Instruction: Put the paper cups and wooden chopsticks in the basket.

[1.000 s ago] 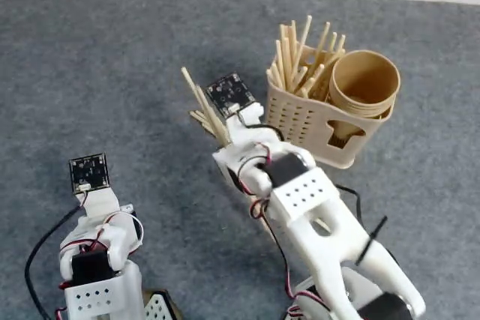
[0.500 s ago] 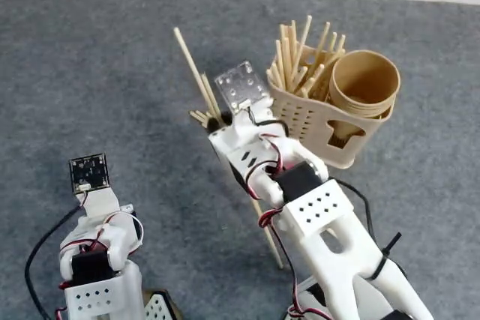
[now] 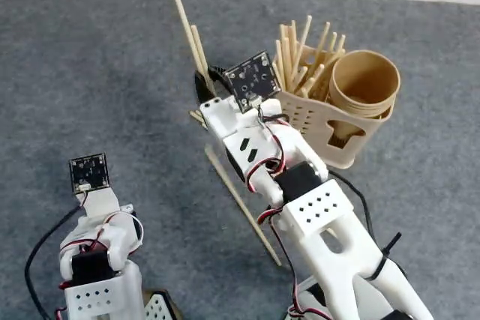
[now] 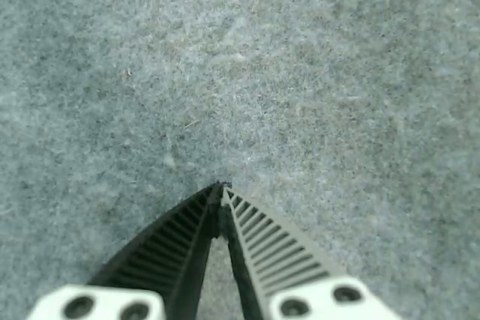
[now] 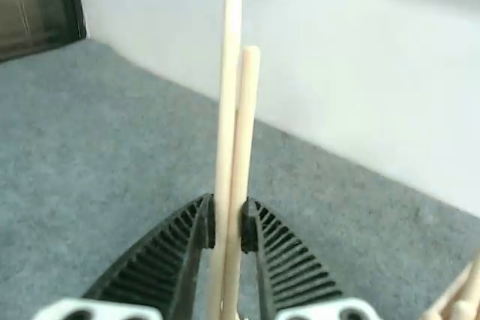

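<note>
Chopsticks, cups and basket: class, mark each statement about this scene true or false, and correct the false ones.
1. The right tool is shut on two chopsticks. True.
2. The left tool holds a paper cup. False: it is shut on nothing, over the grey table.
3. The paper cups stand inside the basket. True.
4. The basket holds no chopsticks. False: many chopsticks stand in it beside the cups.
</note>
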Controlling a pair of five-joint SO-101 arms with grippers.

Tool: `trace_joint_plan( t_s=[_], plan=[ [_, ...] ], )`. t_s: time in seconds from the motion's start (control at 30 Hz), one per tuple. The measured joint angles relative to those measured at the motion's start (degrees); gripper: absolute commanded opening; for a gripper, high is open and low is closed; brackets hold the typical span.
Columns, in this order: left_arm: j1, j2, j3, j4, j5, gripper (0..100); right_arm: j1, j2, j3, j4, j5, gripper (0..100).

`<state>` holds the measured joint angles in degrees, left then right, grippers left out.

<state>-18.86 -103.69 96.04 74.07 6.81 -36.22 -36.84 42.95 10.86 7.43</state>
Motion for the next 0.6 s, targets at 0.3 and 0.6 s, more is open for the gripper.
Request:
trace_joint_plan(
  t_s=[0.3, 0.6],
  plan=[
    [0.00, 0.00, 0.00, 0.00, 0.00, 1, 0.00, 0.00, -7.03, 0.00, 0.00, 0.5],
    [0.00, 0.00, 0.00, 0.00, 0.00, 1, 3.60, 0.00, -19.69, 5.63, 0.00, 0.5]
  ],
)
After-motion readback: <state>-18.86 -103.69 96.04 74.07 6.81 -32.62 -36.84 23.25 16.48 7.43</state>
